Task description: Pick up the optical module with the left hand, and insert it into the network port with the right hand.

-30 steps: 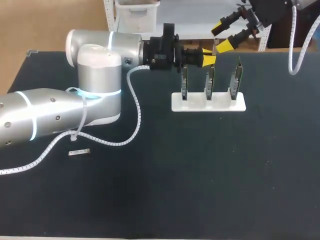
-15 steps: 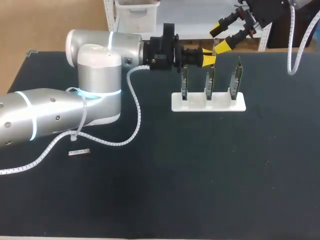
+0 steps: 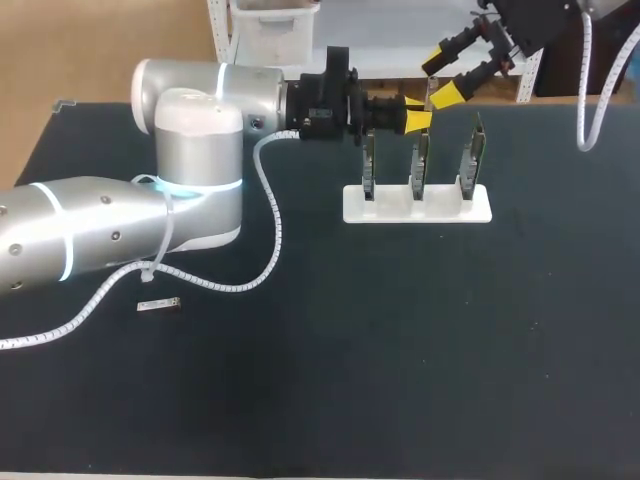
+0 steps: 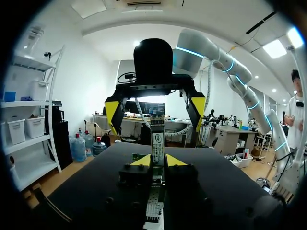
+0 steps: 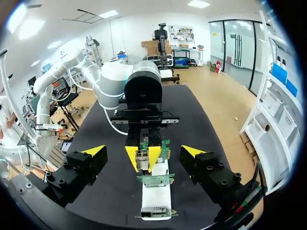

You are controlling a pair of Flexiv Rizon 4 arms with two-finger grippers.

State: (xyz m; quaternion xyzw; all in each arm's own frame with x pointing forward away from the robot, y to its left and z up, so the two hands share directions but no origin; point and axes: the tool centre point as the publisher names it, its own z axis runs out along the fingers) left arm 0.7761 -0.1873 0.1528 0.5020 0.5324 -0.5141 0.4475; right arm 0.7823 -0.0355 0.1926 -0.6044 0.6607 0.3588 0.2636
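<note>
Left gripper [image 3: 416, 115] is clamped tight on the module [image 4: 157, 141]. It grips one end, so the other end pokes out free ahead of its fingers. That looks like a handover offer to me: leave a bare length for the other arm to take.

The module is up in the air, off the table [image 3: 400, 350], close to the top of the middle board [image 3: 421, 165] in the white rack [image 3: 390, 212]. How high above it, I can't tell.

Right gripper [image 3: 441, 77] hangs opposite, slanting down towards the left one with its fingers spread wide. There's one yellow tip either side of the module's free end and neither touches it. From its own camera the module sits dead centre between the tips. It's lined up so that a plain squeeze should catch it square.

Three boards stand upright in a row in the rack, directly beneath this meeting point. Sensible spot, I'd say: once the right takes the module, the port is only a short drop away.

So the pickup is done, the transfer is not yet made, and the insertion is not begun. The risk I'd watch is the module twisting if one finger lands first.

A small strip [image 3: 158, 304] lies by the left arm's cable, well apart from all this.
</note>
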